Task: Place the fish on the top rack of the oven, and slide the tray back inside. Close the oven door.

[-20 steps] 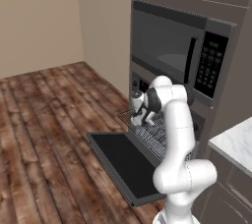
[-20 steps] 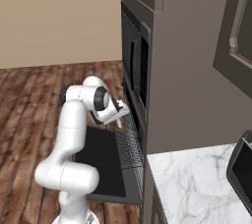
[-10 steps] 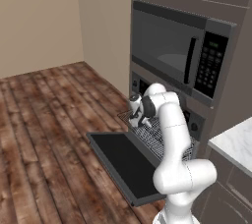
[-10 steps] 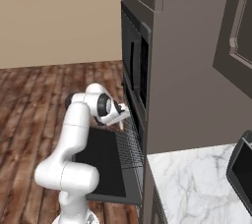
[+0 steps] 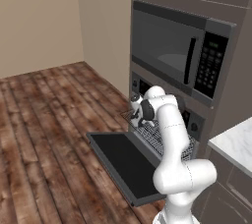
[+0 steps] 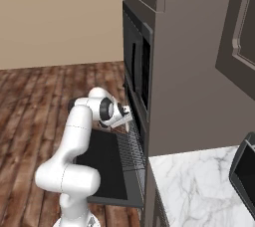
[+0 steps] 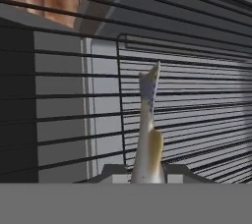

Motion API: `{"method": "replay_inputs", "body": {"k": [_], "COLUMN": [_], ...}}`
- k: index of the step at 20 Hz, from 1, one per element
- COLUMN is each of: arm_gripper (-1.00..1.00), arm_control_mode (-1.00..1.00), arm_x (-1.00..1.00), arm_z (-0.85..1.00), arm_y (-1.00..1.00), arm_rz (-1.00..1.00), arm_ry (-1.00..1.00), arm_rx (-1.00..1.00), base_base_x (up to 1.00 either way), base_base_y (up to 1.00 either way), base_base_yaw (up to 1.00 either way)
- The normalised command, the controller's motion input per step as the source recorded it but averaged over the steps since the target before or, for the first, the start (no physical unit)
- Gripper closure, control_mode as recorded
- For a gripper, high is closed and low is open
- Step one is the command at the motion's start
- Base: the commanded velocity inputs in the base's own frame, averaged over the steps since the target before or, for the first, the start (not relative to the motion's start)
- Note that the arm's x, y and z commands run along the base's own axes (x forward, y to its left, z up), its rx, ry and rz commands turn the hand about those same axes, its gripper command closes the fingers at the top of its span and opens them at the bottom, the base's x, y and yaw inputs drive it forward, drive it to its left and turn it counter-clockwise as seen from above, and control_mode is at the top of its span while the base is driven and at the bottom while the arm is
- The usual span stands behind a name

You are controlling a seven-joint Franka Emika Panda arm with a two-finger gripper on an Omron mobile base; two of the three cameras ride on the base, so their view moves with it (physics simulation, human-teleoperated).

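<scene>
Holding the fish (image 7: 147, 134) over the pulled-out top rack (image 5: 167, 142), so the placing step is in hand: nothing released yet. End effector (image 7: 146, 179) is clamped tight on the fish's lower end; in the hand view the pale, slim body sticks up from between the fingertips, tail end pointing away from the camera, with the rack's thin bars right behind it. Can't tell from these views if the fish already touches the wires or hangs just above them. The oven door (image 5: 125, 164) lies fully dropped, flat in front of the oven (image 5: 189, 120), and the rack juts out over it. Arm rises from the base, elbow high, forearm folded back down and forward so the wrist sits just at the oven mouth, below the microwave (image 5: 179, 56). Next move, as I read it: lower until the fish rests on the bars, let go, back the hand clear. Then push the rack in and swing the door up. Risk: a narrow fish could tip between the bars if dropped on edge.
</scene>
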Motion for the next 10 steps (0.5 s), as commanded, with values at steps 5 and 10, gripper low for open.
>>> {"method": "replay_inputs", "body": {"k": [5, 10], "arm_gripper": [-1.0, -1.0], "arm_control_mode": [-1.0, -1.0], "arm_x": [0.04, -0.24], "arm_z": [-0.61, -0.2], "arm_y": [0.22, 0.47], "arm_rz": [-0.09, -0.08], "arm_ry": [0.0, 0.0], "arm_rx": [0.0, 0.0], "base_base_x": [0.0, 0.0], "base_base_y": [0.0, 0.0], "base_base_yaw": [0.0, 0.0]}}
